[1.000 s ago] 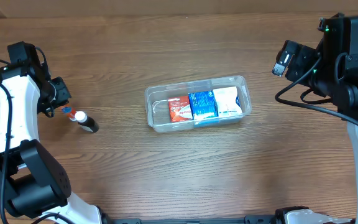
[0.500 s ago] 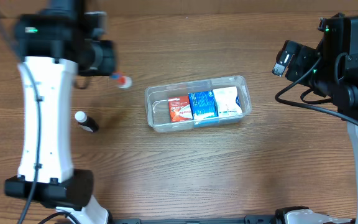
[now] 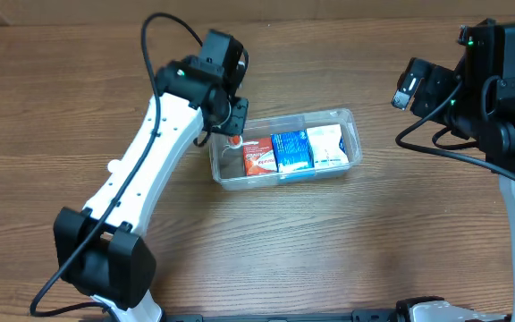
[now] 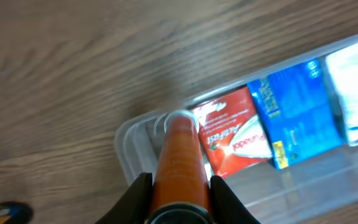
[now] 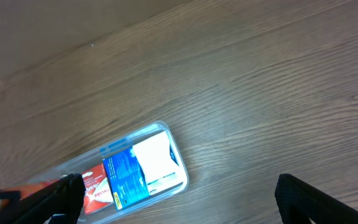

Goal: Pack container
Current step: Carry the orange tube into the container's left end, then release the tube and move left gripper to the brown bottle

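Overhead: the clear container (image 3: 352, 116) lies mid-surface (image 3: 329, 250) and holds three boxes in a row: a red box (image 3: 257, 157), a blue box (image 3: 291, 151) and a white box (image 3: 326, 146).

Left wrist: the left pincer (image 4: 179, 190) clamps one orange bottle (image 4: 180, 155) over the container's end by the red box. The box lettering is too blurred to read.

Right wrist: the right pincer (image 5: 179, 186) gapes wide, well apart from the container.

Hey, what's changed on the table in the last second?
The left gripper, shut on the orange tube, swung from the far left to over the container's left end. The container, its three boxes and the open right gripper stayed put.
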